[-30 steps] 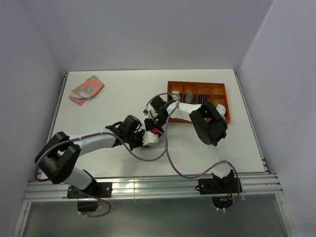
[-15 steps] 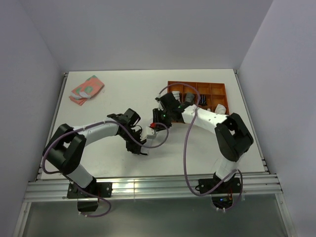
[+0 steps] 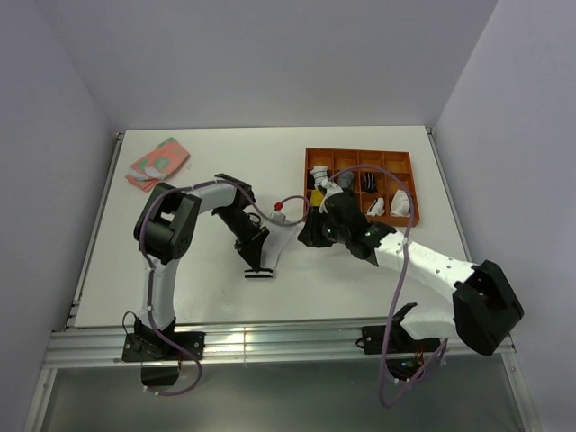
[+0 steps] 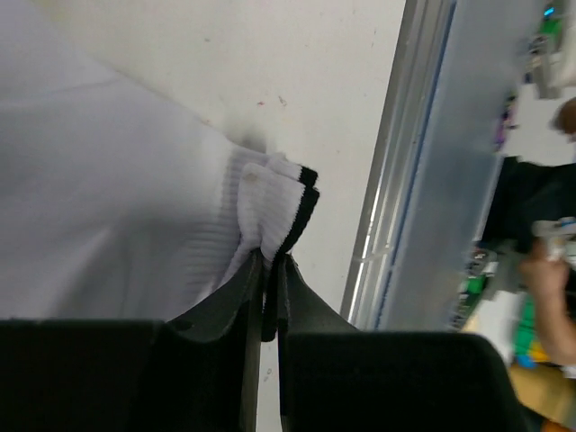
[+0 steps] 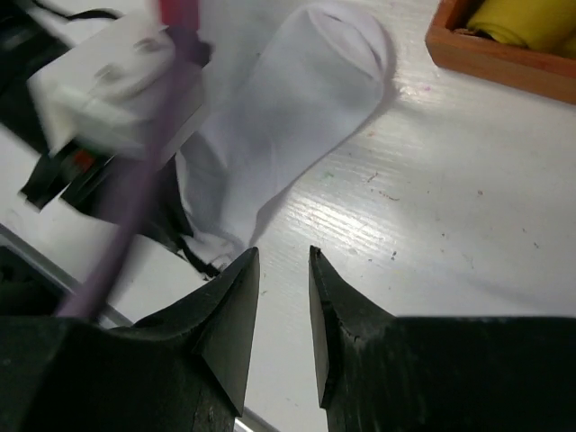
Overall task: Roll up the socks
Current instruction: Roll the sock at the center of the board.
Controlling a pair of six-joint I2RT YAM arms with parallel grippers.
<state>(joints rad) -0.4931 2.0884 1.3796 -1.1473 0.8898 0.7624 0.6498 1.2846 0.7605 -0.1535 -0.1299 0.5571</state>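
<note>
1. Lying on the table (image 3: 243, 153) near its middle, the white sock (image 3: 279, 245) runs from its black-banded cuff at the near end toward the tray (image 3: 360, 155). In the top view the left arm and a purple cable (image 3: 270, 209) cover part of it.
2. The left wrist view cuts off its toe. In the right wrist view the cuff end shows beside blurred arm parts.
3. The left gripper (image 4: 270, 263) is pinched almost closed on the cuff, and the folded cuff edge sticks out past the fingertips.
4. The right gripper (image 5: 279, 261) stands with a narrow gap and nothing in it, over bare table just beside the sock's long edge. Neither finger touches the fabric.
5. The pink sock (image 3: 158, 164) lies folded near the far left corner, well apart from both grippers. Only the top view shows it.
6. The tray holds small bundles, too small to name from above. The right wrist view shows a yellow bundle (image 5: 531, 18) in its near corner compartment.
7. Only the left wrist view shows the pinch itself, along with the metal rail (image 4: 405, 180) at the table's edge.
</note>
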